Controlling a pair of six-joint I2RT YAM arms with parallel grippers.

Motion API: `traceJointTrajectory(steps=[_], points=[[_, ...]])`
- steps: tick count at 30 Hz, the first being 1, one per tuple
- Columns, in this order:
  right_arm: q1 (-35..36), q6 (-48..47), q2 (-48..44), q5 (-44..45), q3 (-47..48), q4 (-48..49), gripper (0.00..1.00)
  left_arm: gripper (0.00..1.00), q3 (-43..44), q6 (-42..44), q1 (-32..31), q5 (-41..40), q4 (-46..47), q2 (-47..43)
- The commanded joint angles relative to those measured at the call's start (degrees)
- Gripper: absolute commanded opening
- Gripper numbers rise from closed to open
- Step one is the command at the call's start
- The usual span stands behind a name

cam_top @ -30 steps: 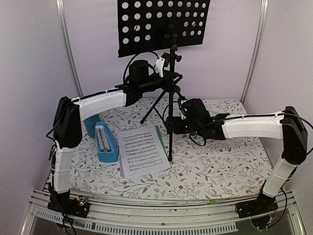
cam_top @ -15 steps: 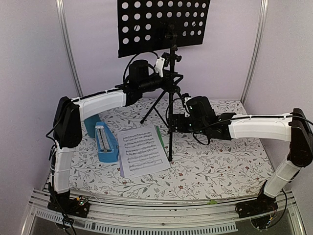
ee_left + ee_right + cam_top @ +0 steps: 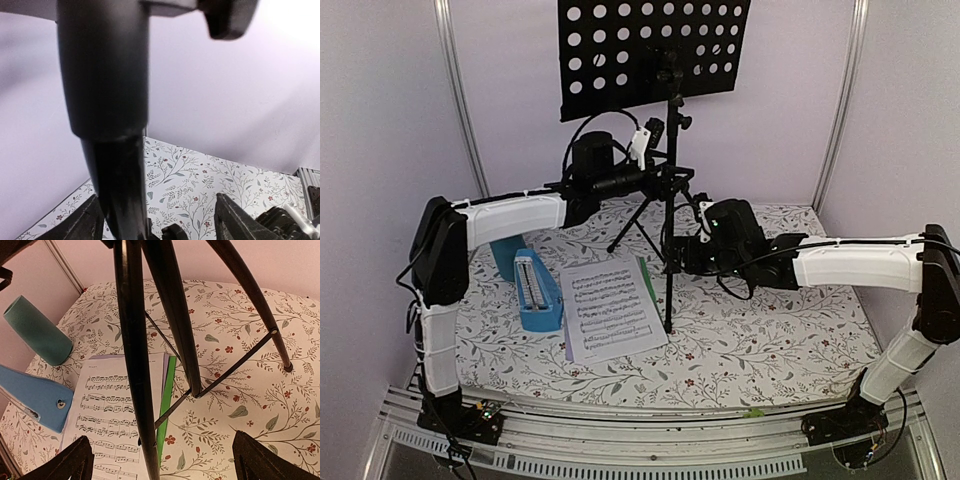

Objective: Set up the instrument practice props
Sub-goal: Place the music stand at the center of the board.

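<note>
I see the black tripod music stand with perforated desk (image 3: pixel 665 60) standing upright at the back of the flowered table cloth (image 3: pixel 770 340). The left gripper (image 3: pixel 658 180) is high at its pole, under the desk. In the left wrist view its jaws are apart, the pole close to one finger (image 3: pixel 90 222) and clear of the other. The right gripper (image 3: pixel 672 255) is spread wide, low at the stand, with one black bar between its fingers and touching neither. The white and green sheet-music pages (image 3: pixel 610 310) lie flat before the stand. The small blue pyramid-shaped metronome (image 3: pixel 535 290) is just left of them, and a teal cylinder cup (image 3: pixel 503 258) is behind it.
</note>
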Motion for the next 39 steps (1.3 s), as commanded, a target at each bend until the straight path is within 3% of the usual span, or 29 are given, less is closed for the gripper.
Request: traceJointTrajectory(steps=[1, 4, 6, 13, 15, 20, 39], points=[[0.5, 0.0, -0.5, -1.1, -0.9, 0.7, 0.99, 0.78, -3.7, 1.1, -0.1, 3.1, 6.1, -4.4], [0.7, 0.0, -0.3, -1.6, -0.7, -0.1, 0.99, 0.81, -6.2, 0.2, 0.4, 3.4, 8.9, -5.6], [1.0, 0.2, -0.2, -1.6, -0.7, -0.3, 0.99, 0.88, -7.7, -0.3, 0.7, 3.4, 10.0, -6.0], [2.9, 1.6, 1.0, -0.9, -0.7, -1.5, 0.99, 0.91, -14.1, -2.6, 1.8, 3.4, 15.8, -9.6], [2.9, 2.4, 1.4, -0.3, -0.7, -2.2, 0.99, 0.99, -15.2, -3.3, 1.9, 3.2, 16.8, -10.1], [2.8, 3.4, 2.2, 3.6, -1.0, -4.9, 0.99, 0.99, -16.9, -5.4, 1.9, 0.0, 18.1, -10.8], [-1.0, 4.3, 0.7, 1.0, -5.8, -5.7, 0.99, 0.99, -19.7, -4.1, 2.0, 1.1, 15.7, -12.4]])
